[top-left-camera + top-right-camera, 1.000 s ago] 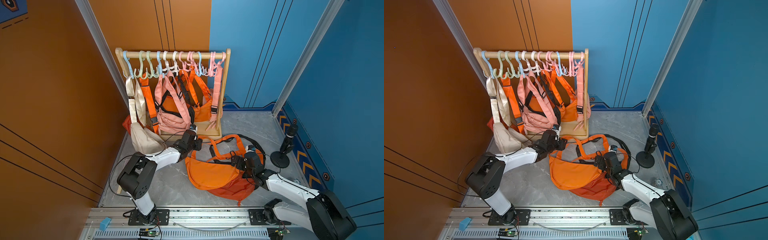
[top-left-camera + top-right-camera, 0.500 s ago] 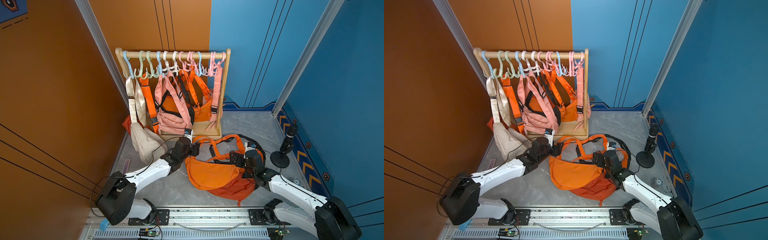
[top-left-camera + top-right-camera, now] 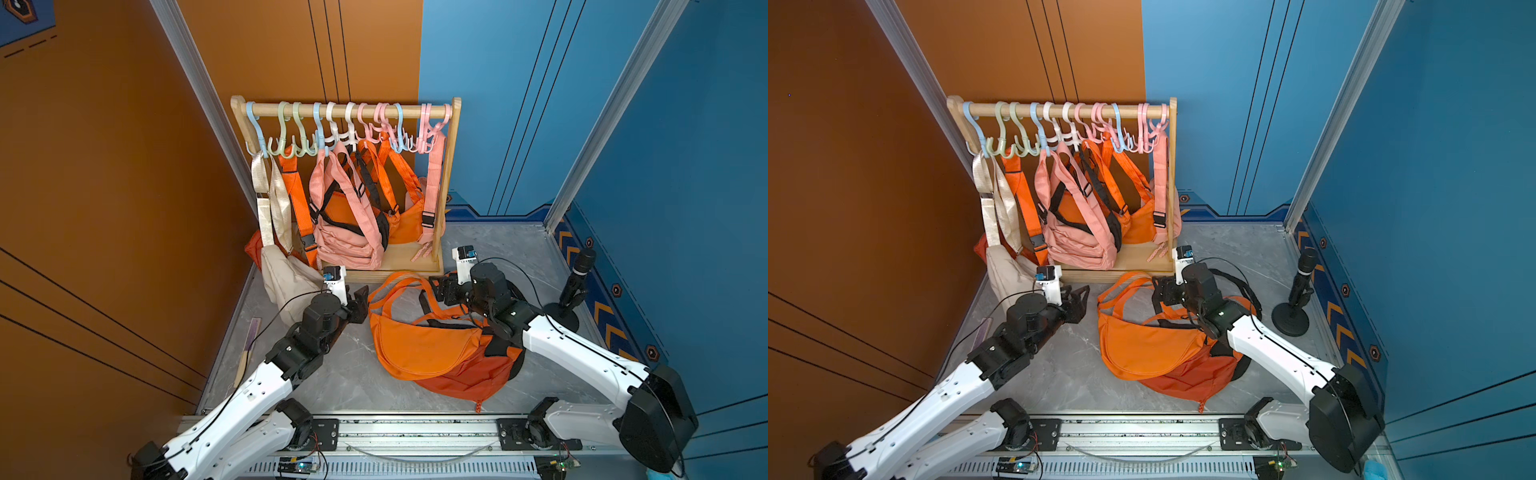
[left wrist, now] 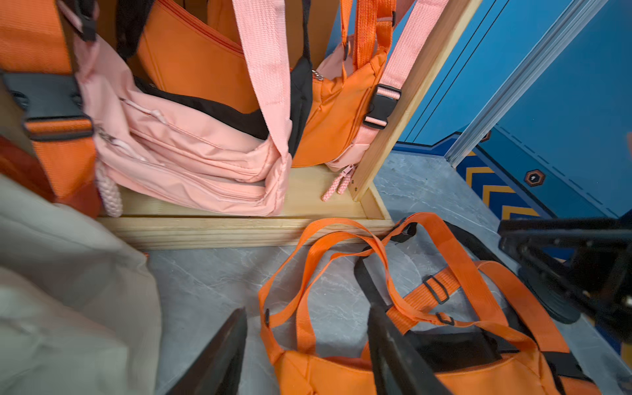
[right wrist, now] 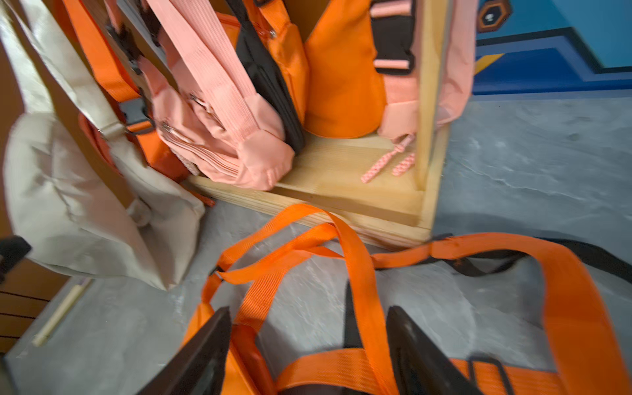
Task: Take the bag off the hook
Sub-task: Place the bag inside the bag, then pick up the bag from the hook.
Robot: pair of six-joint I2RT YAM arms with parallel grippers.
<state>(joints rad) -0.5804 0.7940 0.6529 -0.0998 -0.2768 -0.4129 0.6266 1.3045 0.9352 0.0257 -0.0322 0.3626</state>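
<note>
Adjoining blue wall [image 3: 498, 104], grey marbled floor [image 3: 345, 374]

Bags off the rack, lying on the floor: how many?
2. An orange bag lies before the rack; a darker bag lies partly under it. Others may be hidden beneath.

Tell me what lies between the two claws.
The looped straps of the orange bag lie on the grey floor between the left claw and the right claw, as both top views show.
</note>
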